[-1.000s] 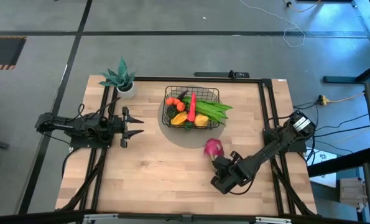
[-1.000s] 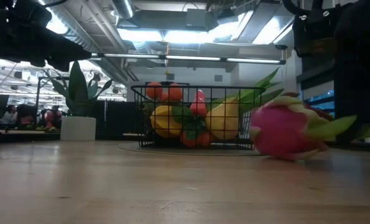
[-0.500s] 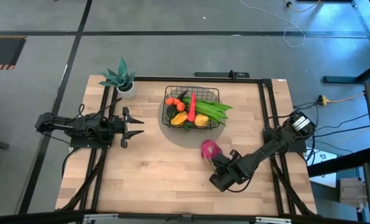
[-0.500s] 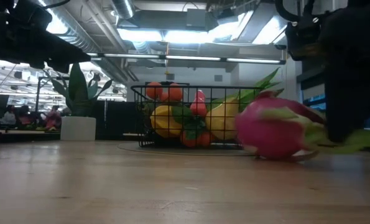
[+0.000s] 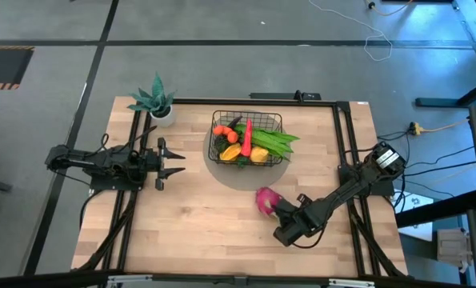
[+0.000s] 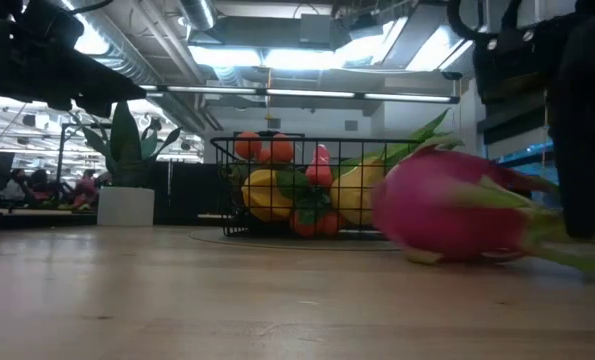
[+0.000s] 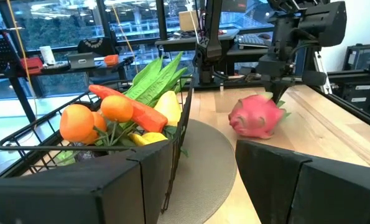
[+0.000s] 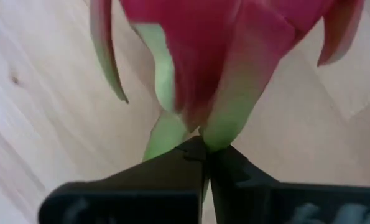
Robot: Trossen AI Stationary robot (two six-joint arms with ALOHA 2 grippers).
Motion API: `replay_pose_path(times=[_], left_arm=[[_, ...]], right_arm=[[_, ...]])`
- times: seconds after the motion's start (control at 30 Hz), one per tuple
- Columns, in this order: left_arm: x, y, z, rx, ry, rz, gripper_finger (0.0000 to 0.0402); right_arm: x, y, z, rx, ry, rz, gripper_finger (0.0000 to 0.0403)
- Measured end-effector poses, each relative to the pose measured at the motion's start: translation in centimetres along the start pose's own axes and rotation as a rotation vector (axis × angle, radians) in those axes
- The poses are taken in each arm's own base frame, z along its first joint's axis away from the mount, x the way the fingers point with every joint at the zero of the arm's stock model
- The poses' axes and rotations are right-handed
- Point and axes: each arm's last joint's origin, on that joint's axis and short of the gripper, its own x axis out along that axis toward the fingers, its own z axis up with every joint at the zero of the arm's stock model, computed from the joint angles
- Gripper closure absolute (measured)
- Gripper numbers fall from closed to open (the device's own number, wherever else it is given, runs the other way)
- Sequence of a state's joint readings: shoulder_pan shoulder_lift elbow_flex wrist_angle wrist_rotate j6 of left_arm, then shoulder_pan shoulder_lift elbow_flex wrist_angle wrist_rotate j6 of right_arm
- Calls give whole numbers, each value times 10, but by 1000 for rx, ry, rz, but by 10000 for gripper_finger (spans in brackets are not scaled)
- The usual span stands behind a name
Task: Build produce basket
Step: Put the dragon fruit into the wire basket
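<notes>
Right gripper [image 5: 281, 214] low on the table, fingers pinched together on a green leaf tip of the pink dragon fruit [image 5: 266, 200], fruit on bare wood just outside the grey mat [image 5: 230, 172], near the filled basket [image 5: 275, 120], left gripper [image 5: 176, 162] parted, apart.

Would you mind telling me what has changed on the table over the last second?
The right gripper has shut, pinching a green leaf tip of the dragon fruit. The fruit has slid across the wood toward the left arm's side, still outside the basket. The left gripper stayed open and parked, and the produce already in the basket has not moved.
</notes>
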State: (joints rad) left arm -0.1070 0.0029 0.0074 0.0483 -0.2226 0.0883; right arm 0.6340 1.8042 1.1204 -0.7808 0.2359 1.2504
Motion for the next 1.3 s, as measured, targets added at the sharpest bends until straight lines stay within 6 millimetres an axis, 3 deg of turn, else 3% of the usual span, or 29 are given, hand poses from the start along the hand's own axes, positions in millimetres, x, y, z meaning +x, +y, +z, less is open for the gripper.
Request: replay_pose_path(times=[0.13, 0.33, 0.6, 0.97, 1.3], left_arm=[[0, 0, 0, 0, 0, 0, 229], [0, 0, 0, 0, 0, 0, 229], [0, 0, 0, 1, 1, 0, 229], [0, 0, 0, 1, 1, 0, 229], [0, 0, 0, 1, 1, 0, 229]], right_arm=[[-15, 15, 4, -100, -21, 68, 402], [-55, 41, 22, -324, -170, 164, 403], [-103, 51, 57, -505, -412, 91, 403], [-152, 36, 112, -618, -557, -68, 403], [-204, 0, 159, -638, -610, -200, 403]])
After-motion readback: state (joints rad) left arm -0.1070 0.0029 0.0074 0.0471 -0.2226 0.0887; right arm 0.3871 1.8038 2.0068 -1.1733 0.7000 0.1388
